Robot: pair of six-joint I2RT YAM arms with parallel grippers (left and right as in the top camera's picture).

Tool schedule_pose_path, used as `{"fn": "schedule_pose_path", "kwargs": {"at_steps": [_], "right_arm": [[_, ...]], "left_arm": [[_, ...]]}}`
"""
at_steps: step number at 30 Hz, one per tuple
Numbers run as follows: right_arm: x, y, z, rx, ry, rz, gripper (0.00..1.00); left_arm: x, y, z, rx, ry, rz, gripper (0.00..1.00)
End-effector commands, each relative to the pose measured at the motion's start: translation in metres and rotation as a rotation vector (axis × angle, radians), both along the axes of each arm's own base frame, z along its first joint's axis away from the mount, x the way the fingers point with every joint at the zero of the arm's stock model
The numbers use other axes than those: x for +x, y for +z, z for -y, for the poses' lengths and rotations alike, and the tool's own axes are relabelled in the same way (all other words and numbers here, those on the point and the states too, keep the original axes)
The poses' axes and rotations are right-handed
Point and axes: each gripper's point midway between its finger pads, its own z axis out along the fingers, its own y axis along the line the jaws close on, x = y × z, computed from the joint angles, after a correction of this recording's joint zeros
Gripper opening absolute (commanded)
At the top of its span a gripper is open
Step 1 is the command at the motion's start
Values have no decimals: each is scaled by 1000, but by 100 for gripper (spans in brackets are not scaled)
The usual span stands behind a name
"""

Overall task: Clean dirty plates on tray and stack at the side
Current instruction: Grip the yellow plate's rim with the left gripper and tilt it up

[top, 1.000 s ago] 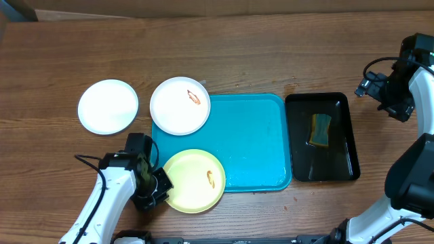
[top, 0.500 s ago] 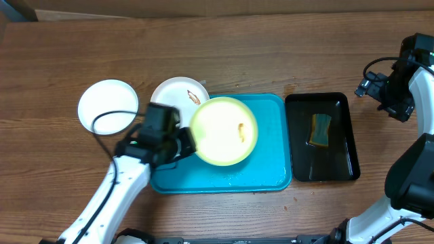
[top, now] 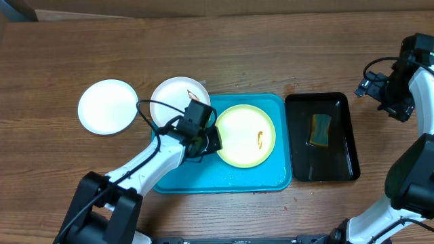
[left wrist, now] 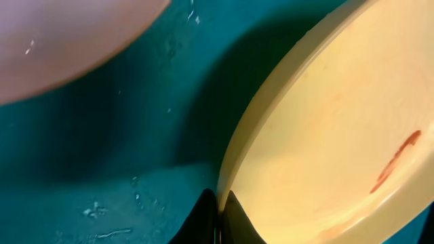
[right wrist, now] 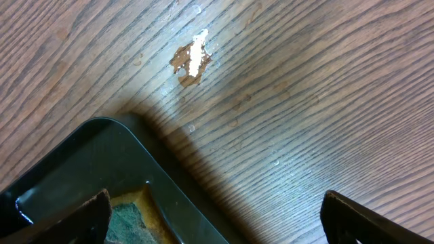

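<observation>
Pale yellow round flat plate (top: 245, 135) with its orange-red smear carried from the front-left corner of the large turquoise plastic tray (top: 271, 177) to its middle-right, left arm (top: 159, 152) swung in from the front of the wooden surface (top: 271, 61) to over the tray, left jaws travelling pinched on the plate's left rim

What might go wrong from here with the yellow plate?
The left gripper pinches the yellow plate only at its rim, so it may slip or tip. The tray looks wet, so a set-down plate might slide. The arm crosses the smeared white plate and could knock it.
</observation>
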Motion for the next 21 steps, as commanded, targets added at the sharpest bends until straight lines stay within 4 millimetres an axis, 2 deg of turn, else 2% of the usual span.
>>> {"fn": "schedule_pose_path", "kwargs": {"at_steps": [1, 2, 4, 7, 9, 12, 16, 21], "right_arm": [[3, 11, 3, -6, -13, 35, 100], [3, 11, 3, -6, -13, 35, 100], [3, 11, 2, -5, -12, 35, 100], [3, 11, 2, -5, -13, 35, 100], [3, 11, 2, -5, -13, 35, 100], [3, 11, 2, -5, -13, 35, 100], [3, 11, 3, -6, -13, 35, 100], [3, 11, 3, -6, -13, 35, 100]], "left_arm": [[17, 18, 7, 3, -27, 53, 24], [18, 22, 7, 11, -43, 54, 40], [23, 36, 7, 42, -98, 71, 48], [34, 65, -7, 156, -99, 93, 54], [39, 86, -15, 215, -90, 102, 54], [44, 108, -16, 233, -99, 116, 54], [41, 104, -13, 227, -104, 100, 54], [26, 70, -8, 257, -104, 0, 51]]}}
